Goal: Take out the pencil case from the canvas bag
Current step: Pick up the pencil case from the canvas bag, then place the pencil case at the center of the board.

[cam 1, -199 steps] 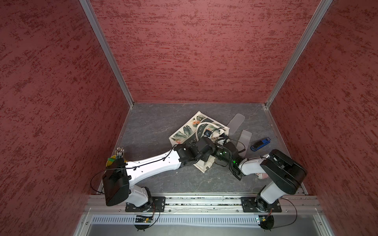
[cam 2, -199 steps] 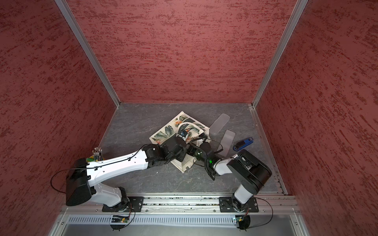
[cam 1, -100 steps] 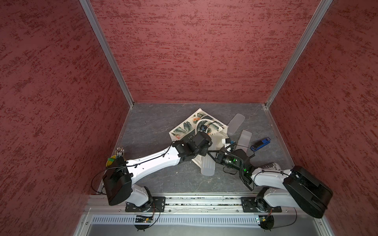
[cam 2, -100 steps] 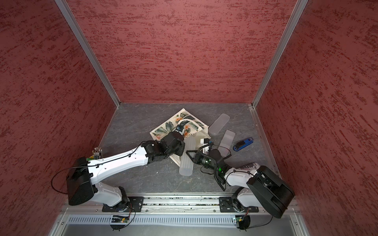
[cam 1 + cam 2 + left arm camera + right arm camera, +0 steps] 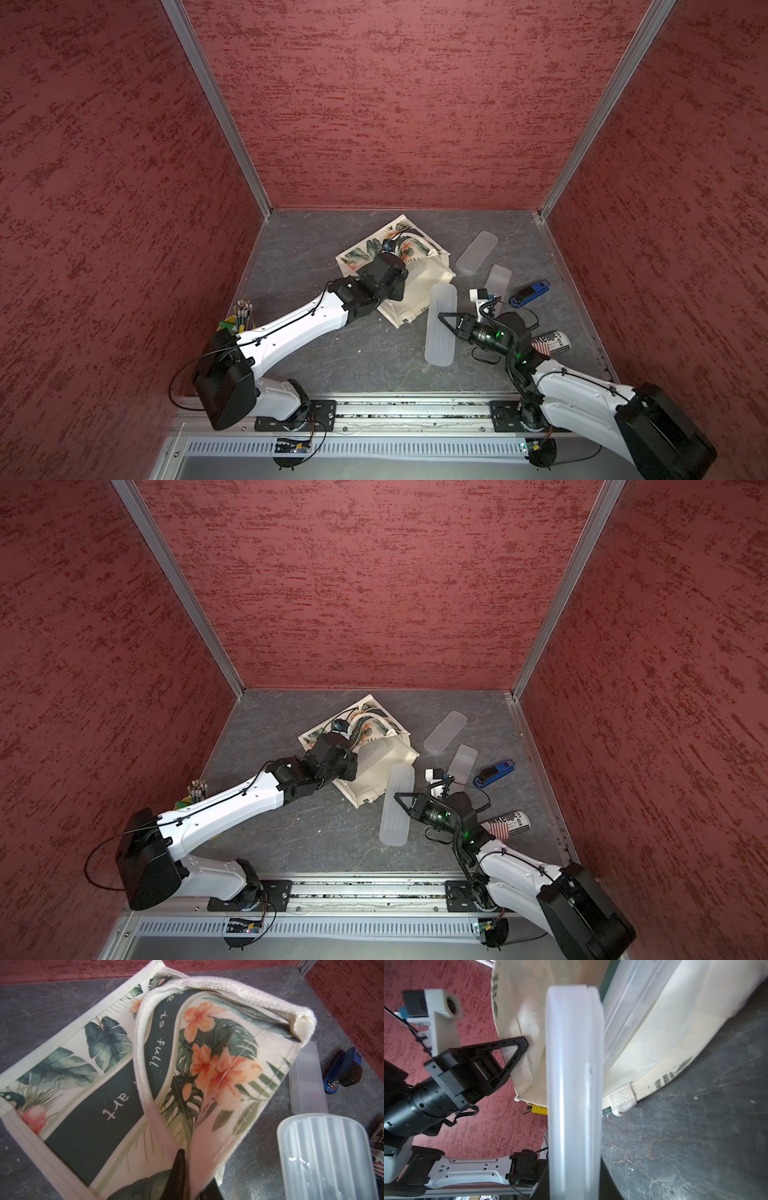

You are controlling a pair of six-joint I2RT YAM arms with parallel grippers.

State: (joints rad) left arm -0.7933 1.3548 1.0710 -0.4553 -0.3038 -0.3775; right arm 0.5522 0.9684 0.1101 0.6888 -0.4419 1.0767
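Observation:
The canvas bag (image 5: pixel 415 291) (image 5: pixel 376 771) lies on its side mid-table, its leaf-and-flower face (image 5: pixel 207 1059) up and its mouth toward the right arm. My left gripper (image 5: pixel 192 1167) (image 5: pixel 520 1047) is shut on the bag's upper mouth edge beside the rope handle (image 5: pixel 143 1068), holding it raised. A frosted translucent pencil case (image 5: pixel 441 324) (image 5: pixel 397 806) (image 5: pixel 573 1084) is held in my right gripper (image 5: pixel 448 323) (image 5: pixel 574 1184), which is shut on its long sides. The case's far end is at the bag's mouth. Another translucent case (image 5: pixel 629 1012) lies inside the bag.
Two more translucent cases (image 5: pixel 477 252) (image 5: pixel 498 280) lie right of the bag, with a blue stapler (image 5: pixel 530 293) beyond them. A printed pouch (image 5: pixel 550 343) sits by the right arm. A cup of pencils (image 5: pixel 242 313) stands at the left wall.
My right arm has pulled back toward the front right, drawing the translucent case out of the bag's mouth. The left gripper kept its hold on the bag's edge and shifted slightly back.

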